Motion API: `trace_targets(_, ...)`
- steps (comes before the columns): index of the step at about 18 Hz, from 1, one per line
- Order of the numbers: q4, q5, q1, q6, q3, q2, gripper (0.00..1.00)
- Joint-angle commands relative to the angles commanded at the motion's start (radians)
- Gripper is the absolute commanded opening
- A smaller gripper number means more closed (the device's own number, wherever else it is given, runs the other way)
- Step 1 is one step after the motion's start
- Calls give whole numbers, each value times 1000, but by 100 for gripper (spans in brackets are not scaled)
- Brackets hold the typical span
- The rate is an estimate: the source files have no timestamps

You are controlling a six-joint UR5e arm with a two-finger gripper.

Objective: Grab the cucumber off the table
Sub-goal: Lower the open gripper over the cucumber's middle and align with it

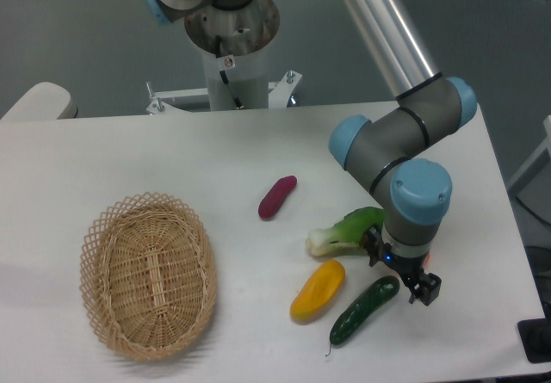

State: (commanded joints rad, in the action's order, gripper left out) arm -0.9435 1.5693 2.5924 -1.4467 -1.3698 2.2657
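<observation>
The dark green cucumber [364,311] lies on the white table [129,159] near the front edge, slanting from lower left to upper right. My gripper [401,272] points down over the cucumber's upper right end. Its two black fingers stand apart, one [424,289] to the right of that end and one [376,252] to the upper left. The jaws look open, and the cucumber rests on the table. The arm's wrist hides the space right above the cucumber's tip.
A yellow pepper [318,290] lies just left of the cucumber. A light-green bok choy [346,231] lies above it, partly hidden by the raised gripper. A purple vegetable [277,197] lies mid-table. An oval wicker basket [148,274] stands at the front left.
</observation>
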Motion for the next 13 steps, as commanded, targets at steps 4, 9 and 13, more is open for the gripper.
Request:
trace_targets(4, 11, 0, -2, 14, -9, 9, 100)
trace_targets(9, 18, 0, -2, 12, -6, 23, 100)
trace_targets(13, 26, -3, -3, 14, -12, 28, 100)
